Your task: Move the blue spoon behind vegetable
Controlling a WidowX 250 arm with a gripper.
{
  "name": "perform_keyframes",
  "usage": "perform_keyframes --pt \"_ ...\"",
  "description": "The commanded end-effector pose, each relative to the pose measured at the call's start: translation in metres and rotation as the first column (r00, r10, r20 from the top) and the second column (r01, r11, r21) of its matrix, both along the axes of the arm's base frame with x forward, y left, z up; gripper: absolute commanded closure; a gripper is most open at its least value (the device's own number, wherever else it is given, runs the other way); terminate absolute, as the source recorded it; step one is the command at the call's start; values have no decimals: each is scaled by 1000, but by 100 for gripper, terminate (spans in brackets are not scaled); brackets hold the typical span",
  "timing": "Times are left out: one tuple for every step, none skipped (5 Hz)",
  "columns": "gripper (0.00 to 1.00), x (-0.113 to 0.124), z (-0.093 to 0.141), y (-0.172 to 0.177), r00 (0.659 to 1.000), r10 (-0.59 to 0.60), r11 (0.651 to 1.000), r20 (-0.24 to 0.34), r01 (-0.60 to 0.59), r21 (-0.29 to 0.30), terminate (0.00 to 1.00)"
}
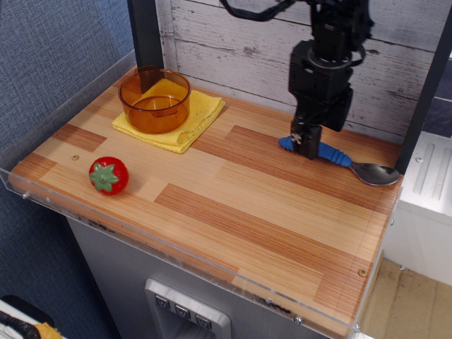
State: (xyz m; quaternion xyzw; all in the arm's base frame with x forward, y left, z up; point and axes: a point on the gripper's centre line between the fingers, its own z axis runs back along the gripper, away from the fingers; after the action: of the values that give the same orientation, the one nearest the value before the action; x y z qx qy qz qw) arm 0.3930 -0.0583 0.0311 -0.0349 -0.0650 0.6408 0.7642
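One view covers the whole wooden table [233, 205]. At its back left, a translucent orange bowl [155, 99] sits on a folded yellow cloth [185, 126]; nothing shows inside the bowl except the yellow of the cloth seen through its walls and base. Near the front left edge lies the vegetable [108, 175], a glossy red tomato with a green leafy cap, well apart from the bowl and far from the arm.

At the back right, the blue spoon [332, 155] lies flat on the wood, its ribbed handle pointing left and its silver bowl resting near the table's right edge. The gripper [307, 145] hangs straight down over the left part of the handle, its black fingertips [309, 134] reaching the handle's level and hiding a stretch of it. Whether the claw is pinched onto the handle or standing narrowly apart around it cannot be told from this angle. A whitewashed plank wall [233, 42] stands behind the table.
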Motion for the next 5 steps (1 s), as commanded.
perform_keyframes --pt "0 3 -7 1 1000 -3 1000 -15 3 -6 0" --pt "0 4 -13 1 1000 1 1000 -27 -2 -14 0" --pt "100 2 -16 3 1000 9 999 -11 -10 -32 0" --pt "100 0 -15 4 1000 8 999 16 -7 -38 0" --pt "100 -3 -13 5 997 18 999 75 -14 -48 0"
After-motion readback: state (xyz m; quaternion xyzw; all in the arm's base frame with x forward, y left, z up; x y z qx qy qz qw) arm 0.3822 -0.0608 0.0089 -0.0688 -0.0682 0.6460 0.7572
